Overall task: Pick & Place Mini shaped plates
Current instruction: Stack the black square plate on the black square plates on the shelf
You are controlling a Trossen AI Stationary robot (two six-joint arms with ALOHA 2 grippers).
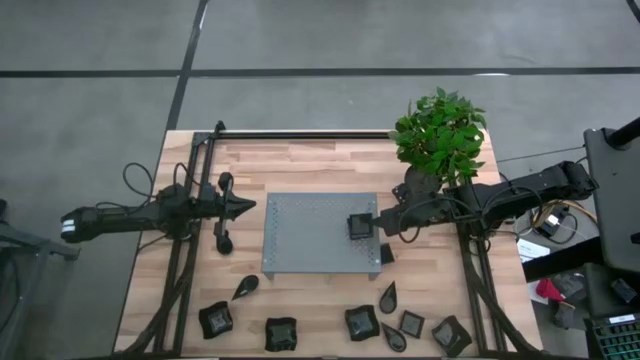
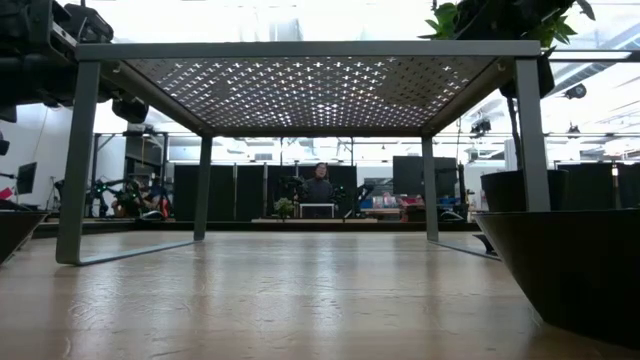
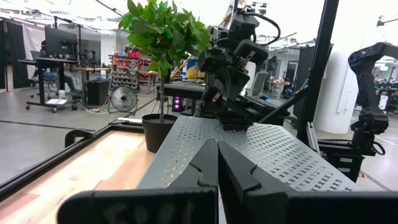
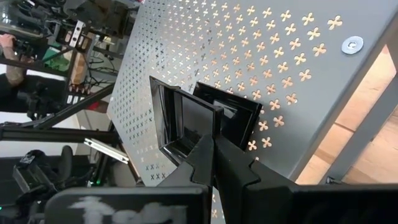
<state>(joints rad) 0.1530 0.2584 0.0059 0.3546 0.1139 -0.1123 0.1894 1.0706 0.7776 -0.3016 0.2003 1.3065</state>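
Now right gripper (image 4: 214, 146) fingers pinch a square plate (image 4: 186, 121) lying about flat on the tray (image 4: 273, 56).

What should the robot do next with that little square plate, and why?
Probably open the right gripper and let go. It is shut on the square plate, which already sits down at the grey tray, near its right edge. The left gripper waits shut beside the tray.

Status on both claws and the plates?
Right claw shut on a square plate, over the grey tray. Left claw shut, empty, beside tray. Nothing in the way.
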